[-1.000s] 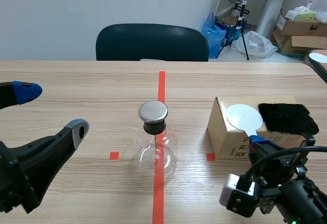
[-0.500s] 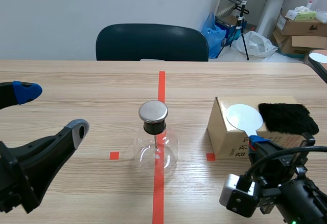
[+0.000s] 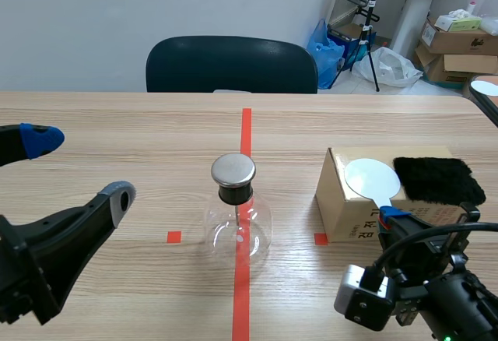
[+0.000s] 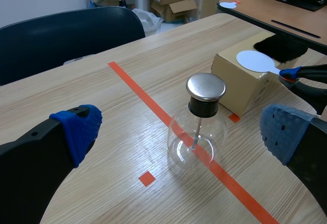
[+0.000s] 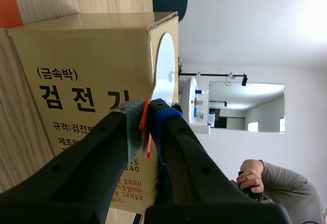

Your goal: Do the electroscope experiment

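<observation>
Wood-grain table (image 3: pixel 117 131) carries all parts. We take the flask (image 3: pixel 237 232) as the dial centre in the scene view, with 12 o'clock pointing away from the robot.

- At 12 o'clock, beyond the table's far edge, we see a dark chair (image 3: pixel 231 65).
- At 9 o'clock we find the left gripper (image 3: pixel 78 168), released. Its fingers stand wide apart, hold nothing and are well apart from the flask.
- At 3 o'clock a cardboard box (image 3: pixel 342 209) rests on the table, near the flask but not touching it.
- The flask stands upright on the red tape line. It is clear and round-bodied, with a thin rod hanging inside from a black neck.
- A black fuzzy cloth (image 3: pixel 436 179) lies on top of the box, at its 3 o'clock end.
- At 4 o'clock we find the right gripper (image 5: pixel 148 124), low against the box front. It is clenched on the orange handle of a white paddle (image 3: pixel 372 177).
- The paddle's round disc lies on the box top, just beside the cloth, on the cloth's 9 o'clock side.
- A metal cap (image 3: pixel 233 169) closes the flask.
</observation>
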